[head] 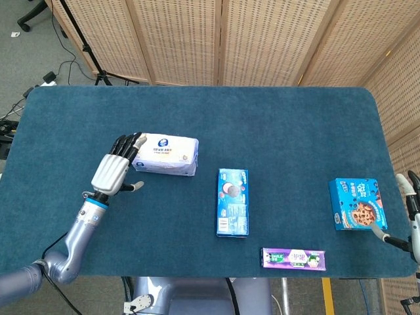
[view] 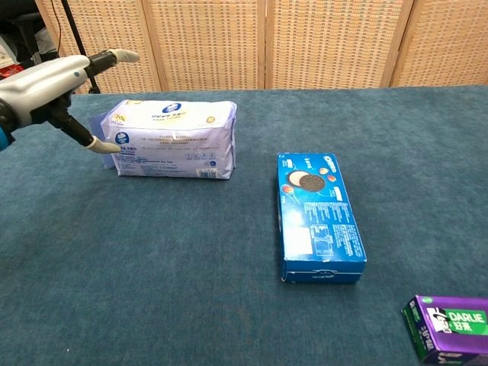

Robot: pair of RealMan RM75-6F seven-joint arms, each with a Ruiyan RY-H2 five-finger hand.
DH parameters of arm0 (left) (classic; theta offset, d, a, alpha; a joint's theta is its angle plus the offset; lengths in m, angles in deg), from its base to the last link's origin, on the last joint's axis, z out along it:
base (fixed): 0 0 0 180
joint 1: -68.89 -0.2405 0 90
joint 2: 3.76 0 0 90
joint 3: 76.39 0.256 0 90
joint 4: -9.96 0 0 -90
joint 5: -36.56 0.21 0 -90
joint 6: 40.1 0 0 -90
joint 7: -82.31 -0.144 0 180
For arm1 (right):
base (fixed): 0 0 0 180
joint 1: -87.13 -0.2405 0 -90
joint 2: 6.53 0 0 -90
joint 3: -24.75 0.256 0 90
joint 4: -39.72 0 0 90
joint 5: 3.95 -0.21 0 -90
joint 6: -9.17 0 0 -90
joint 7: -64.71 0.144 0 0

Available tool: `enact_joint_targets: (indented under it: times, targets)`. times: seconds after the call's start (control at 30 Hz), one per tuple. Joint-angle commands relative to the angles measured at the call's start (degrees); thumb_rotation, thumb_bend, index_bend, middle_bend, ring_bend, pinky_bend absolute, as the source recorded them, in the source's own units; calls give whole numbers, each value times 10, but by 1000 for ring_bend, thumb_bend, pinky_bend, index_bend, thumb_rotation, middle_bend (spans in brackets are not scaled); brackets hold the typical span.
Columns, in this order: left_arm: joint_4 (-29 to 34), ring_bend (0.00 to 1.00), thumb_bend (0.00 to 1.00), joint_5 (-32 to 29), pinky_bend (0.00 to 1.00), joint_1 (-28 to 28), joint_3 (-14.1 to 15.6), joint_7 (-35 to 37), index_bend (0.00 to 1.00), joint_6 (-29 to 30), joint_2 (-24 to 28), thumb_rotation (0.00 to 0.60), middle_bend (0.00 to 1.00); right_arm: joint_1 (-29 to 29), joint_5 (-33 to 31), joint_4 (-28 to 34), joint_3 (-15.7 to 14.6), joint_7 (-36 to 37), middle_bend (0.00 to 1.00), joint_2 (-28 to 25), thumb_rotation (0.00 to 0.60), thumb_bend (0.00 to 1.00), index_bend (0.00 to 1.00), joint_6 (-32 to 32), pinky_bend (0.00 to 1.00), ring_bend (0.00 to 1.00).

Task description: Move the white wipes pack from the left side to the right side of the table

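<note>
The white wipes pack lies flat on the left side of the blue counter. So the job has hardly begun, because the pack has not gone to the right side yet.

The left hand is at the left end of the pack. Its fingers are spread open and reach over that end, with the thumb low on the near side. In the chest view the hand looks ready to close around the pack, but it is not squeezing it. Whether the fingers touch the wrapper is hard to tell. The hand holds nothing.

The right hand only peeks in at the far right edge of the head view, just beside the cookie box. It is open.

What is left is nearly everything: grip the pack, lift it, carry it across and set it down on the right. A blue biscuit box lies in the middle of the counter, so the pack likely has to go over or around it.
</note>
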Motion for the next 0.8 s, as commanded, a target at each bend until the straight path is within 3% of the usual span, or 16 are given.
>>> enact_joint_targets:
  times: [0.03, 0.33, 0.8]
  targets:
    - [-53, 0, 0, -37, 0, 35, -13, -59, 0, -27, -48, 600, 0, -1, -1, -1, 0, -1, 0, 1, 600, 0, 0, 2, 0, 0]
    - [-187, 0, 0, -71, 0, 100, -46, -117, 0, -47, -133, 600, 0, -10, -20, -7, 6, -4, 0, 5, 600, 0, 0, 20, 0, 0]
    - [-316, 0, 0, -114, 0, 180, -82, -129, 0, -105, -204, 600, 0, -20, -54, -18, 17, -4, 0, 9, 600, 0, 0, 47, 0, 0]
